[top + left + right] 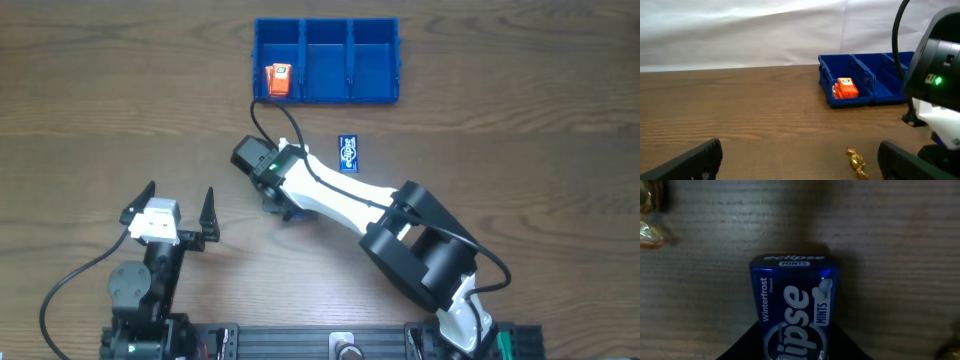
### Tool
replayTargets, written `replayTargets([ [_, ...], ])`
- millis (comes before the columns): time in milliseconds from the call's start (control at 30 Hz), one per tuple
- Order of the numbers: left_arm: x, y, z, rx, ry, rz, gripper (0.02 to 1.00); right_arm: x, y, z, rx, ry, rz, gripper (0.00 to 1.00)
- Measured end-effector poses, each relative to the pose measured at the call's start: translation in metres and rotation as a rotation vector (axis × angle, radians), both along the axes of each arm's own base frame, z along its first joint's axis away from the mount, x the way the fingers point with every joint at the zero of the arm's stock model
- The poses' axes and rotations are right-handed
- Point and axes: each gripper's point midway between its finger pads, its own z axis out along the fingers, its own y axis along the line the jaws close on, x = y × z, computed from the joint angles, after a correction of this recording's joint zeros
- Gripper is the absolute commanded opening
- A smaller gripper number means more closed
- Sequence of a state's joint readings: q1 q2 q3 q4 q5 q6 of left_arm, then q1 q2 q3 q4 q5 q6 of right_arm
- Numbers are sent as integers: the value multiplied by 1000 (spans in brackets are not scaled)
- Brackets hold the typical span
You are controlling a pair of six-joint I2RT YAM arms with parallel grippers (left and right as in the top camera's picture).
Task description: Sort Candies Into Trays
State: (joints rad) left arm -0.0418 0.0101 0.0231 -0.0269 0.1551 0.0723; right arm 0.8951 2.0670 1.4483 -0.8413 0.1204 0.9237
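Tray (326,99), blue plastic, three-compartment, lies far and slightly right of right gripper (279,205), which clamps a blue rectangular mint tin (794,310) lengthwise. Left gripper (180,190), open, sits farther back.

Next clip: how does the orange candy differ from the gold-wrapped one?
The orange candy is a blocky pack; the gold-wrapped candy is smaller, with twisted ends. The orange candy sits in an end compartment of the blue tray; the gold-wrapped candy lies on the bare table. Neither is held.
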Motion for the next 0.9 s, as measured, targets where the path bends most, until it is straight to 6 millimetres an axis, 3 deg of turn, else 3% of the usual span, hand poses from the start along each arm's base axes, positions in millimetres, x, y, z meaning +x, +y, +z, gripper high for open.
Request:
replayTargets([
  [100, 0, 0, 0, 0, 0, 0, 998, 6, -7, 18, -28, -29, 19, 191],
  [233, 0, 0, 0, 0, 0, 0, 996, 36, -14, 77, -9, -136, 33, 191],
  [300, 0, 0, 0, 0, 0, 0, 996, 61, -17, 113, 21, -214, 27, 187],
  [400, 0, 0, 0, 0, 0, 0, 998, 116, -30, 170, 80, -377, -11, 180],
  [533, 0, 0, 0, 0, 0, 0, 998, 180, -59, 215, 103, -571, -62, 169],
  [633, 0, 0, 0, 0, 0, 0, 998, 214, -69, 219, 99, -655, -84, 172],
  [767, 0, 0, 0, 0, 0, 0, 998, 242, -72, 185, 59, -660, -70, 180],
  [900, 0, 0, 0, 0, 0, 0, 998, 255, -74, 150, 21, -627, -50, 189],
])
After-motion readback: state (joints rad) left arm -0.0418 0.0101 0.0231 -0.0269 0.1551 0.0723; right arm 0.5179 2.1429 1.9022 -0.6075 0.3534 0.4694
